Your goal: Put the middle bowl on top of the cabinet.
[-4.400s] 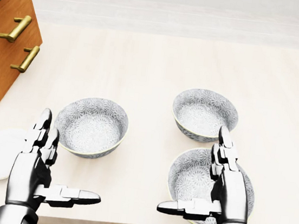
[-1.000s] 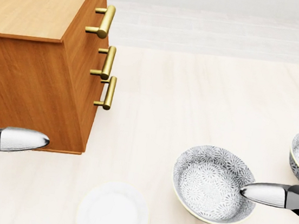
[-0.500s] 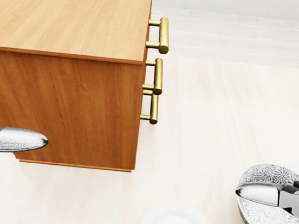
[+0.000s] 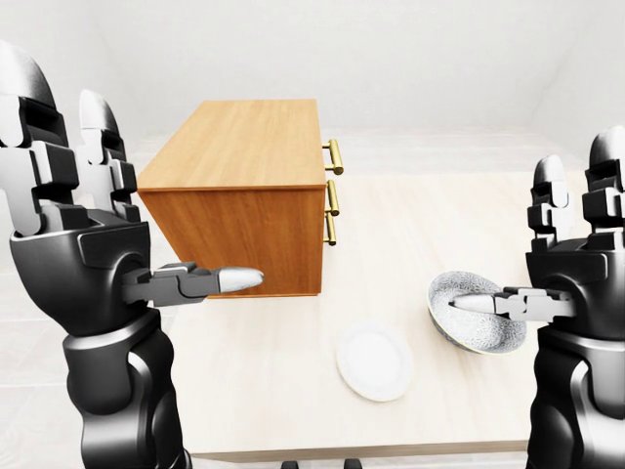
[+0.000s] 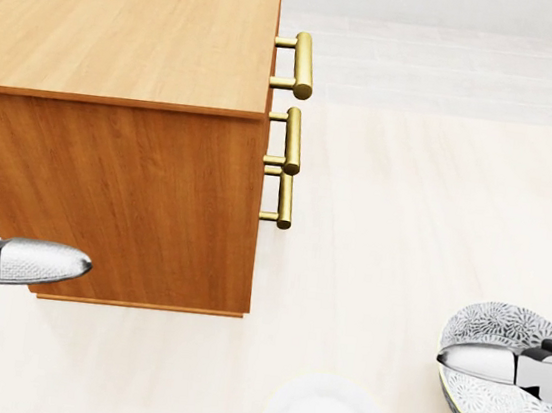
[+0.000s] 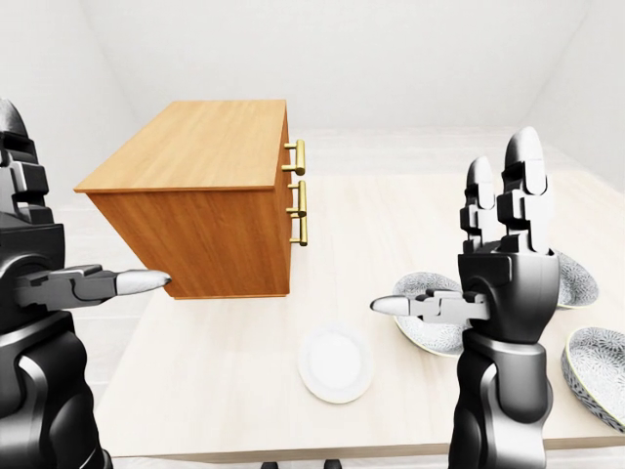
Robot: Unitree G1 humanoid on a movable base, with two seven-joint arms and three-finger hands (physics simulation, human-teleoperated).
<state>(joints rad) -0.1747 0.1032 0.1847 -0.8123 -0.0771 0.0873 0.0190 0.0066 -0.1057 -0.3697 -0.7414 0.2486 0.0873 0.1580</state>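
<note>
1. Right-eye view puts our two hands nearest the camera: the left hand (image 6: 44,259) rises at the left edge and the right hand (image 6: 508,259) stands at the right, each with fingers upright and spread and the thumb pointing inward — both empty, touching nothing.
2. Just beyond them, near the table's (image 6: 391,244) lower edge, we see a small white plate (image 6: 336,364) lying flat.
3. To the plate's right sit three patterned bowls in that view: one partly hidden behind our right thumb (image 6: 430,318), one behind the raised fingers (image 6: 574,278), and one at the lower right edge (image 6: 598,376). We cannot tell for certain which counts as the middle bowl — all three rest on the table, well apart from the cabinet.
4. Farther off, toward the upper left, the wooden cabinet (image 6: 195,195) stands on the table, its top bare wood.
5. Three brass handles (image 6: 299,200) run down its right-hand face.
</note>
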